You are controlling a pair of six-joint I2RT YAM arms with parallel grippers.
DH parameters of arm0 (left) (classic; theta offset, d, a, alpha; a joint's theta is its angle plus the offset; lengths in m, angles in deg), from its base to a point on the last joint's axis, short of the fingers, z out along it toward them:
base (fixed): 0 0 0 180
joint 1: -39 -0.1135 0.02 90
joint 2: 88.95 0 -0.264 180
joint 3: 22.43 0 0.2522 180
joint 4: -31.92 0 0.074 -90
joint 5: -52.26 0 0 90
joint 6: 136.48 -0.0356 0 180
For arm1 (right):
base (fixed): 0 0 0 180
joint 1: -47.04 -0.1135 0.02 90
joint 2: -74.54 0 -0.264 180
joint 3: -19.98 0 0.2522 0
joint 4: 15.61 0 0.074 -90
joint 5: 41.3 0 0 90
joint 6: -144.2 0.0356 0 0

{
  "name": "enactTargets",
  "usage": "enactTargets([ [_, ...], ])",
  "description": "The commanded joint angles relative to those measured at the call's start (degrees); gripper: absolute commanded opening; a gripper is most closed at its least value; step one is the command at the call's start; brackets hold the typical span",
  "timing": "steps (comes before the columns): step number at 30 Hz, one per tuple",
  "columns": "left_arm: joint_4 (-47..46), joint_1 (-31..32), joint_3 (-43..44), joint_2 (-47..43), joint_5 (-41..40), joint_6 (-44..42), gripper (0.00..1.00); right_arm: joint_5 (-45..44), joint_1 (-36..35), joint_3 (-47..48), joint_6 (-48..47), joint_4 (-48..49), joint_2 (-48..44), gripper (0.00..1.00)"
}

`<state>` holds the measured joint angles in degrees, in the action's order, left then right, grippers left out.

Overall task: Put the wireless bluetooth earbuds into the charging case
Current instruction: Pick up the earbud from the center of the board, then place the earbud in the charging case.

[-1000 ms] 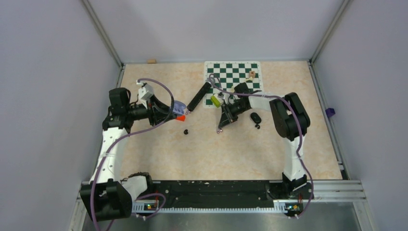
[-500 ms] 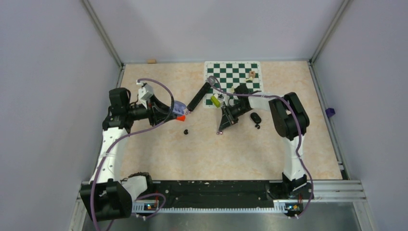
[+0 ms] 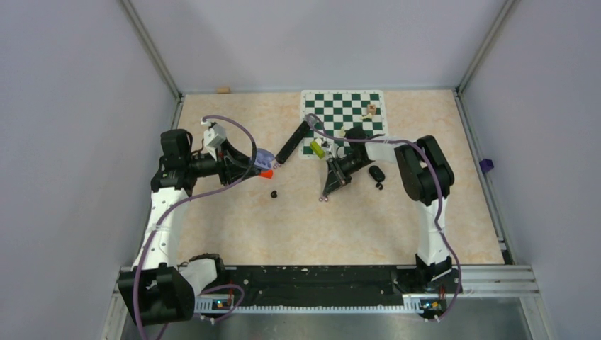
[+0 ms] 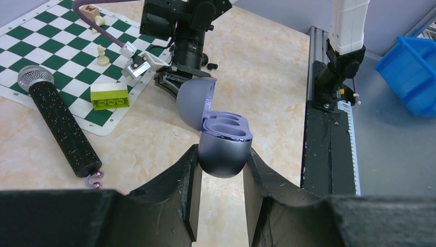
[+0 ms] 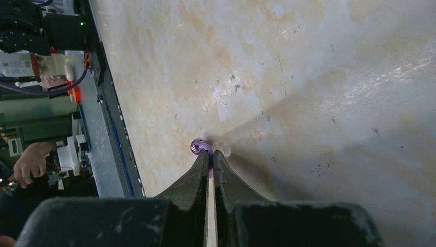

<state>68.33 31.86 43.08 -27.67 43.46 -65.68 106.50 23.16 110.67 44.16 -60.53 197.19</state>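
My left gripper (image 4: 221, 157) is shut on the purple-grey charging case (image 4: 224, 144) and holds it above the table with its lid open and both sockets empty; the case also shows in the top view (image 3: 264, 155). My right gripper (image 5: 211, 153) is shut on a small purple earbud (image 5: 199, 147), right at the table surface; the fingertips show in the top view (image 3: 323, 197). A black earbud (image 3: 273, 193) lies on the table between the two grippers. Another small black bud (image 3: 379, 186) lies beside a black oval piece (image 3: 376, 173) to the right.
A black microphone (image 3: 293, 142) lies slanted by the green chessboard (image 3: 347, 106), with a green-and-white brick (image 3: 317, 149) at the board's near edge. A red block (image 3: 266, 172) sits under the left gripper. Chess pieces stand on the board.
My right gripper has moved a little toward the near side of the table with the purple earbud in it. The left arm and the case have not moved.
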Motion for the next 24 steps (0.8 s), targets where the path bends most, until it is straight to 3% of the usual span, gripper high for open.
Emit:
enactTargets([
  [1,-2.13,-0.33,-0.01,-0.02,2.10,-0.17,0.03,2.84,0.31,3.03,-2.41,-1.91,-0.98,0.00],
  [12,-2.08,1.30,1.45,2.16,0.68,0.56,0.00,4.46,2.91,2.85,-2.19,-0.67,-18.38,0.00],
  [24,-4.81,10.45,8.64,8.39,-5.18,6.68,0.00,-6.68,3.30,-0.23,6.77,13.26,-39.31,0.00],
])
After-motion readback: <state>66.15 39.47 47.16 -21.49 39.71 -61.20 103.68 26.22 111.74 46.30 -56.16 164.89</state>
